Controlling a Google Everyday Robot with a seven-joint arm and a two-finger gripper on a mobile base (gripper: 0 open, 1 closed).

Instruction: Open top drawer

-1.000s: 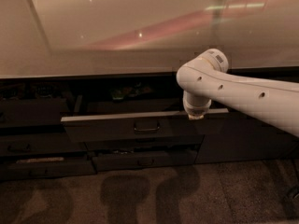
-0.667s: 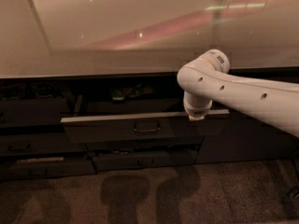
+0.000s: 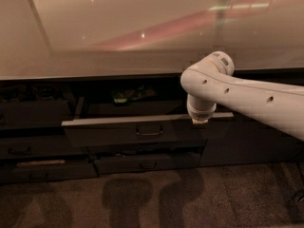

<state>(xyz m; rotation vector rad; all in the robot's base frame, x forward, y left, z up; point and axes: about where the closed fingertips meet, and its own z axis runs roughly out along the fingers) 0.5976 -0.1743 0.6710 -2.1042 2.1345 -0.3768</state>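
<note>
The top drawer (image 3: 114, 136) sits mid-frame under the desk (image 3: 118, 42), already pulled well out, with its pale rim catching the light. It looks like a wide, rigid front on slides, so I'd guess it's stiff, not fragile, and a bit heavy if loaded; there's some greenish stuff (image 3: 126, 95) in the back. The obvious spot to take hold is the dark loop handle (image 3: 149, 131) in the centre of the front, which should pull straight without racking. Hooking the top rim works too, but off-centre it might bind.

The gripper (image 3: 200, 119) is right at that rim, right of the handle, tucked under the white arm (image 3: 237, 96), so I can't tell if it's clamped on anything.

Versus a second ago, basically nothing differs: the drawer is just as far out and the arm is in the same spot.
</note>
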